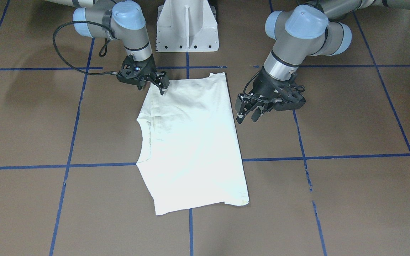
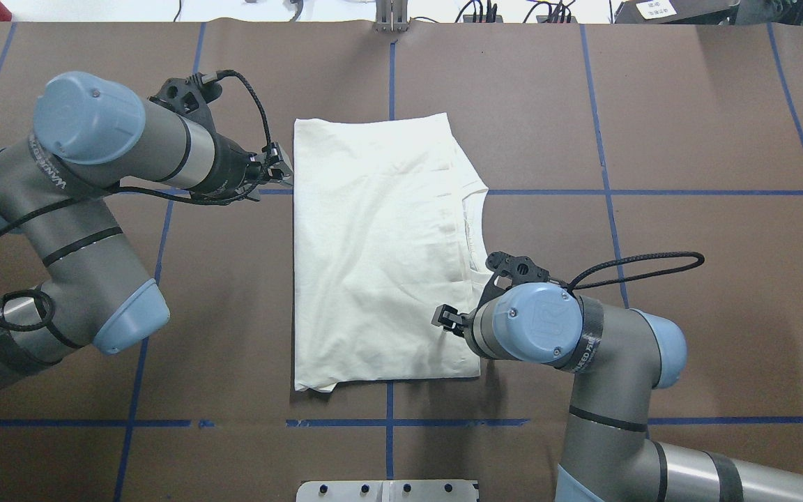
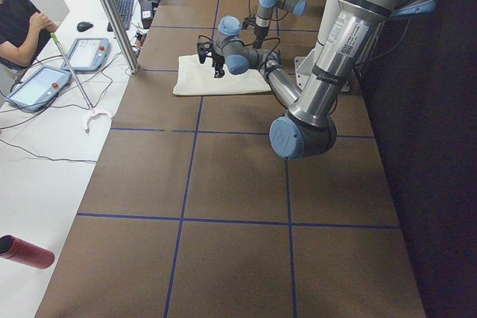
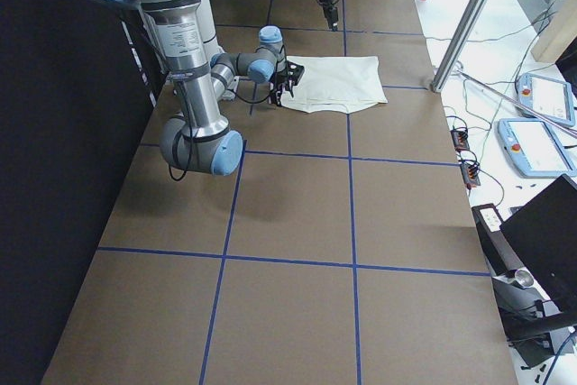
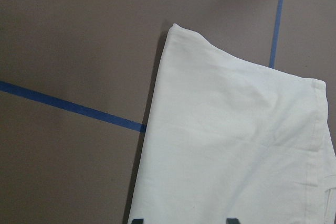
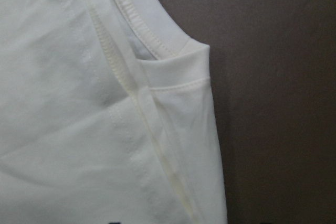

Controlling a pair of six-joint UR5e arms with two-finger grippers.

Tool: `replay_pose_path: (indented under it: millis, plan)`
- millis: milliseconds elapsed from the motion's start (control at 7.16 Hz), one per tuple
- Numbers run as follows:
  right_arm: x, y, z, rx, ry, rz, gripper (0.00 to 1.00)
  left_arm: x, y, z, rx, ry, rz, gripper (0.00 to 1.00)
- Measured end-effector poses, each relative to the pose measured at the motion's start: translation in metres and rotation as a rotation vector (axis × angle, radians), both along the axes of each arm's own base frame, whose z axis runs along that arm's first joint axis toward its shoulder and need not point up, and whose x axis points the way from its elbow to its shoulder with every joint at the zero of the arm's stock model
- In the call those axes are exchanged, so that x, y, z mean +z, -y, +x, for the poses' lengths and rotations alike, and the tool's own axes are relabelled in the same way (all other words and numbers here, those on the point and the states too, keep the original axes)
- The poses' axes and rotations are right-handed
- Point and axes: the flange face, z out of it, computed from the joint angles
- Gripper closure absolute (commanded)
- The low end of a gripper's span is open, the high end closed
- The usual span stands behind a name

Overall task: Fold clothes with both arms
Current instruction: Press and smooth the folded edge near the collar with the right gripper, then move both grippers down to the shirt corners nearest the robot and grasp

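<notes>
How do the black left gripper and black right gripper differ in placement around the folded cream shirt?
The left gripper hangs just off the shirt, over brown table beside the edge opposite the collar; the right gripper is above the collar-side corner. The left gripper sits farther from the robot's base than the right gripper. Both look open, holding no fabric.

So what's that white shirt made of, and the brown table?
The folded cream shirt looks like soft matte knit cotton: it creases, with stitched hems and collar. The brown tabletop seems covered in dull paper or matting, hard to tell.
</notes>
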Motion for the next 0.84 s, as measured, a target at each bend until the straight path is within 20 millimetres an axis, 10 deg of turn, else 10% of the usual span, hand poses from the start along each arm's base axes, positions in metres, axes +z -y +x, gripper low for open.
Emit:
replay_pose_path:
  millis: [140,279,838]
  plan:
    - [0.003,-0.006,-0.007,0.065,0.024,-0.043,0.46,0.001,0.0,0.0,-0.001,0.001,-0.002,0.39]
    - [0.003,-0.008,-0.007,0.098,0.035,-0.059,0.99,0.002,0.001,0.001,-0.002,0.004,-0.003,0.39]
    - [0.007,-0.014,0.004,0.111,0.042,-0.068,1.0,0.004,0.003,0.003,-0.003,0.008,-0.008,0.39]
